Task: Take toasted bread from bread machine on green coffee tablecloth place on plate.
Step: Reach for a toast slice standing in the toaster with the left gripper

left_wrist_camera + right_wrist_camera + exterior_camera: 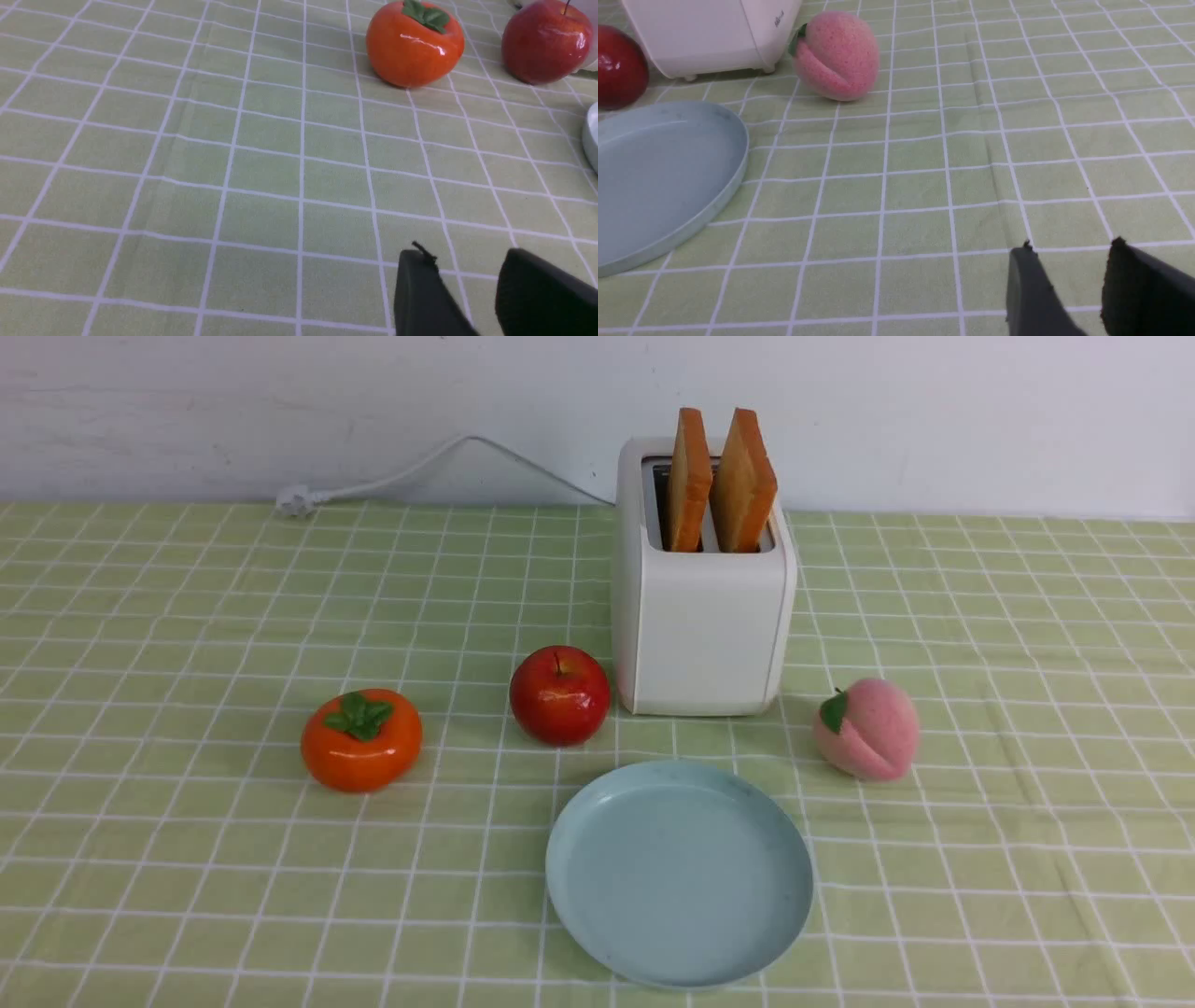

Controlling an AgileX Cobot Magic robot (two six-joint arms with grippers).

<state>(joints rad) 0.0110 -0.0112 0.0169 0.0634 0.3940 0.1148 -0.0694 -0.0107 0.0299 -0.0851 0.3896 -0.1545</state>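
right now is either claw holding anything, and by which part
Nothing. The left claw and right claw are open and empty; the toasted bread stands in the bread machine.

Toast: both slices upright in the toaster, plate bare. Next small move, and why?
Probably lift the right pincer toward the right-hand toast slice. That pincer is open and empty, low over the tablecloth. Its wrist view shows the toaster well away, at the upper left. Both slices stand proud of the slots, and the plate holds nothing.
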